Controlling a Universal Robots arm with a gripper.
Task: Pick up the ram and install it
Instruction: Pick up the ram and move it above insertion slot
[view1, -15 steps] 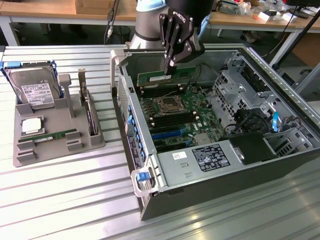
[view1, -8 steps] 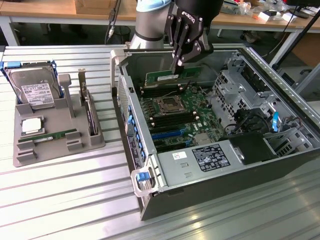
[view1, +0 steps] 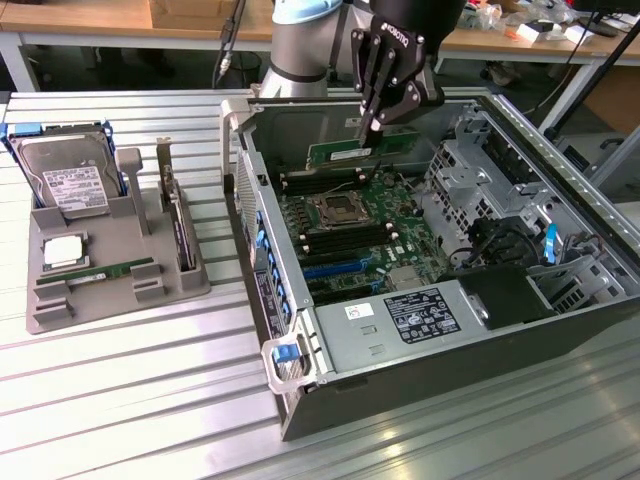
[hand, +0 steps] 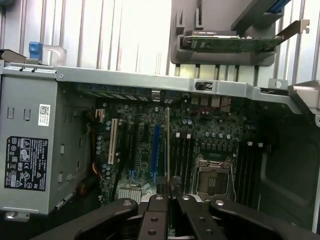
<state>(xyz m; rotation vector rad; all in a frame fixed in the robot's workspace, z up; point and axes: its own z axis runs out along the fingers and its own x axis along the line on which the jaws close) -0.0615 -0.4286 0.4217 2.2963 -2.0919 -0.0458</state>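
1. The black two-fingered claw (view1: 371, 122) hangs over the middle of the open dark-grey computer case (view1: 480, 365). It is high above the board, to the near side of the square metal processor socket (view1: 335, 208) in the exterior view.
2. Its fingers are pressed together on the ram (view1: 350, 153), a long, narrow green circuit-board stick, pinching it near the middle of its top edge.
3. The ram is held level and on edge, high above the black memory slots (view1: 310, 182) on the socket's near side. Its lower edge touches no slot.
4. In the wrist view the ram (hand: 167, 145) shows edge-on as a thin line out from the claw (hand: 170, 197), parallel to the slots.
5. The case's far wall stands well behind the ram, beyond the socket.
6. To the exterior view's right of the socket are a grey metal drive cage (view1: 470, 165) and a bundle of black cables (view1: 490, 240).
7. On the socket's near side are blue card slots (view1: 330, 268), then a silver power-supply box with a black label (view1: 400, 325).
8. Well to the exterior view's left of the socket, outside the case, a grey moulded tray (view1: 190, 285) sits on the ribbed metal bench (view1: 130, 400). It holds a silver hard drive (view1: 70, 185), a square silver chip (view1: 62, 252), a second green stick (view1: 115, 270) and an upright expansion card (view1: 180, 235).
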